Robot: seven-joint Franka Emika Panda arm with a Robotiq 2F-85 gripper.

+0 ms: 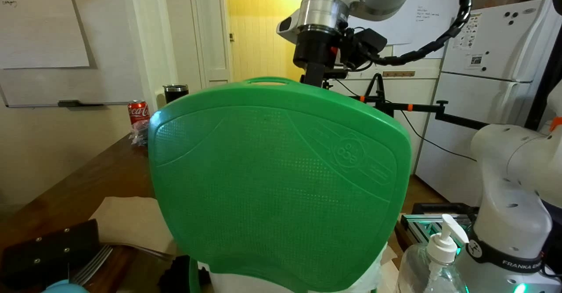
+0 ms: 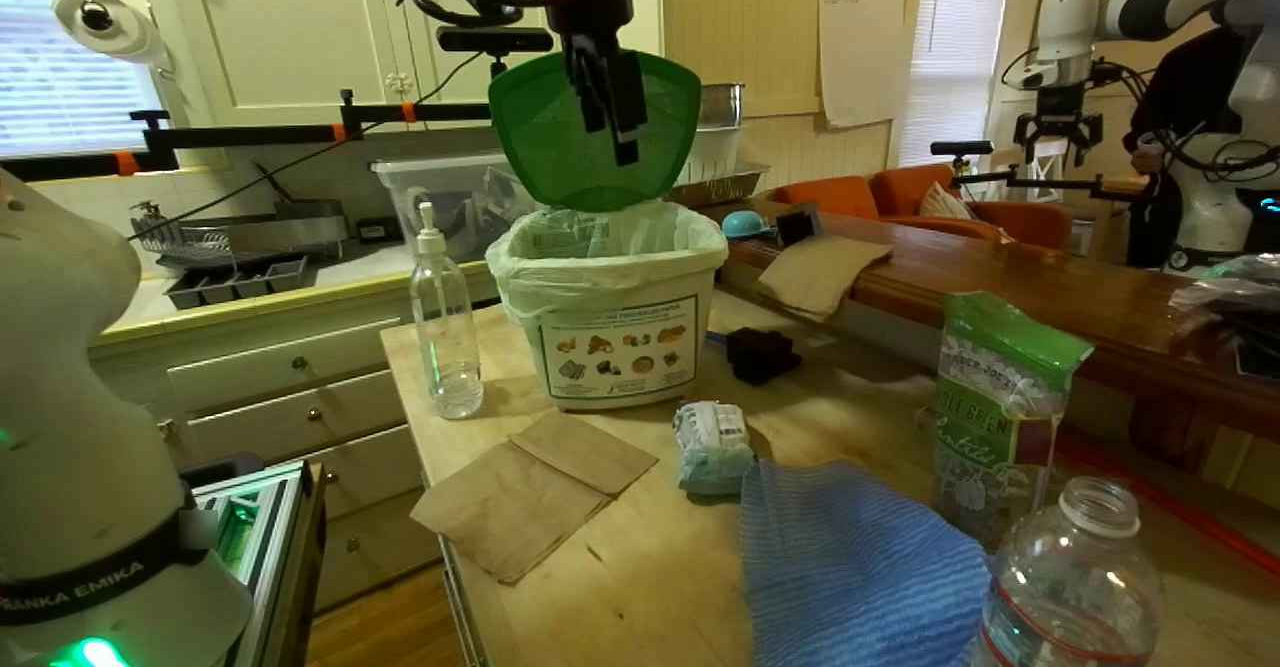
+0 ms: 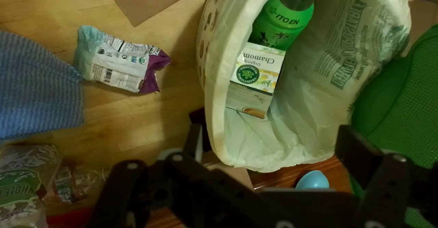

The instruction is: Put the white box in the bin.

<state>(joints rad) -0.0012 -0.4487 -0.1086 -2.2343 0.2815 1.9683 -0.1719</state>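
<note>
One white chamomile tea box [image 3: 257, 69] lies inside the compost bin [image 2: 620, 352], beside the Ito En bottle [image 3: 285, 21]. The gripper [image 3: 270, 139] gapes wide, holding nothing. Placement seems done; only backing away may remain.

1. In an exterior view: near-level, very close to the green lid [image 1: 281, 179]; robot base [image 1: 505, 227] at 4 o'clock.
2. In an exterior view: slightly down on the bin [image 2: 620, 352], farther off; robot base at 8 o'clock.
3. Wrist view: close, down into the bin at 2 o'clock.
4. Both exterior views see the green lid, from opposite sides.
</note>
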